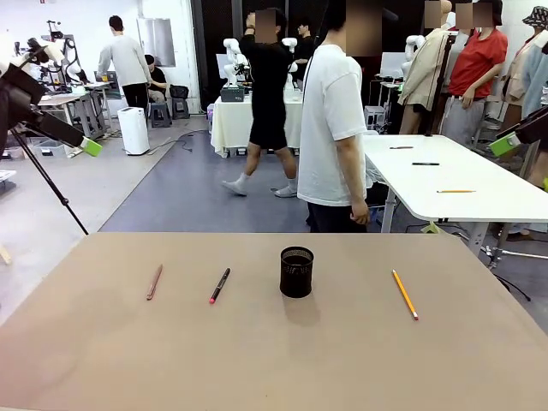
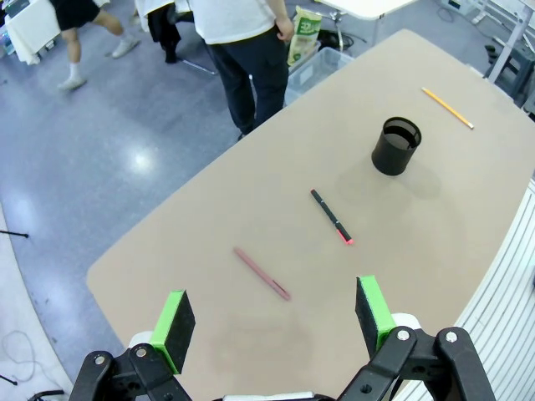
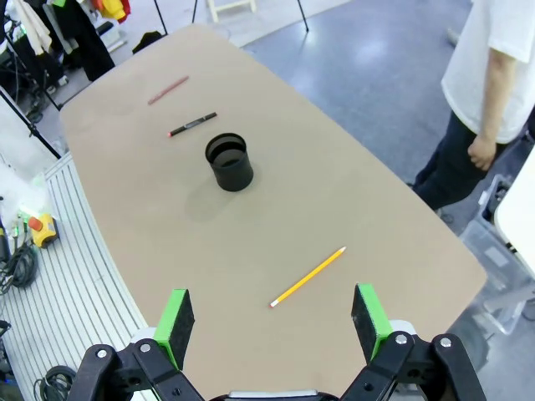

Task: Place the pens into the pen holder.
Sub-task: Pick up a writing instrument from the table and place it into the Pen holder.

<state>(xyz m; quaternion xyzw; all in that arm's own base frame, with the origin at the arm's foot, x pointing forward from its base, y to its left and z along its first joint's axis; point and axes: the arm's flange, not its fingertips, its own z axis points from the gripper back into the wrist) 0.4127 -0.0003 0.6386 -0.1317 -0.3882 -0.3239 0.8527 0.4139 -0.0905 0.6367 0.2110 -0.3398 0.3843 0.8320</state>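
Beige and rounded at its corners, the worktop carries all that we are concerned with. Near its middle stands the small black wire-mesh cylindrical pen holder, upright. All three pens lie flat on the worktop outside it. From the front we see the black pen with the pink-red tip to the left of the holder, near it but apart, its coloured tip pointing toward the robot's side. Farther left lies the slim reddish-brown pen, roughly parallel to it. The yellow-orange pencil-like pen lies on a slant to the right of the holder, well apart from it. The left arm's fingers, black with green pads, hang high above the left end of the worktop, spread wide with nothing between them. The right arm's fingers hang high above the right end, with the yellow pen below them, equally wide and holding nothing. At the far edge we see a person in a white T-shirt standing side-on, one arm hanging down.
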